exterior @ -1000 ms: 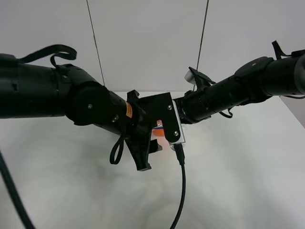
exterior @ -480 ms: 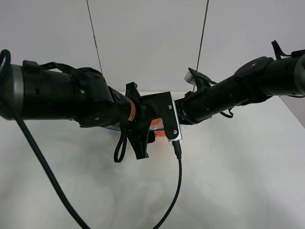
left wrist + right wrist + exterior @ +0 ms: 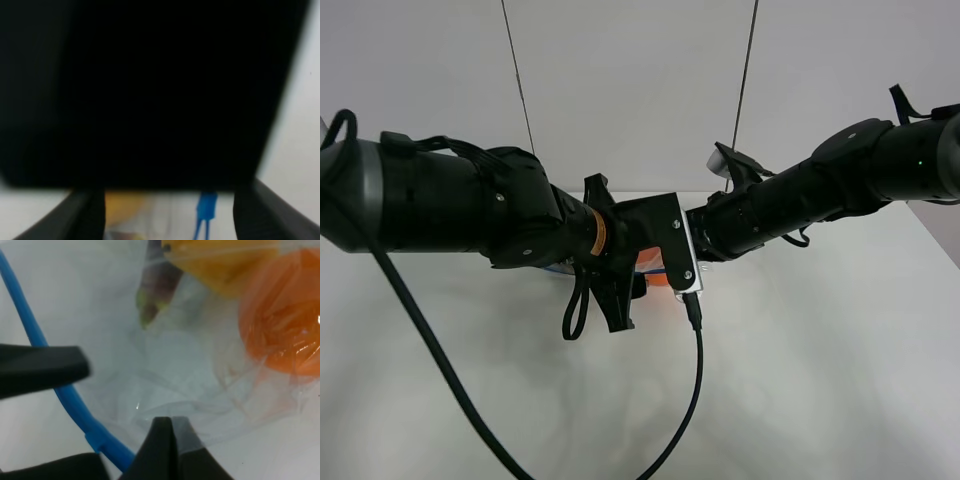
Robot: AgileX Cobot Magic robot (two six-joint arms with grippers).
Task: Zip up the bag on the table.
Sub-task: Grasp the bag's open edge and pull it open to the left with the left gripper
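Observation:
The bag (image 3: 165,365) is clear film with an orange (image 3: 280,320), a yellow pear (image 3: 225,255) and an eggplant (image 3: 155,290) inside; its blue zipper strip (image 3: 50,360) runs along one edge. My right gripper (image 3: 172,432) is shut, pinching the film at the bag's edge. My left gripper (image 3: 92,415) is open, one black finger on each side of the zipper strip. In the left wrist view a black mass hides most; the left gripper (image 3: 170,220) frames the blue strip (image 3: 205,210). From above, both arms cover the bag; only a bit of orange (image 3: 660,276) shows.
The white table (image 3: 800,380) spreads wide around the arms. A black cable (image 3: 698,380) hangs from the left wrist camera down over the near side of the table. Two thin cords (image 3: 520,90) run up the back wall.
The left arm has swung so that its forearm sits lower and its gripper has drawn slightly back over the bag. The right arm has not moved.

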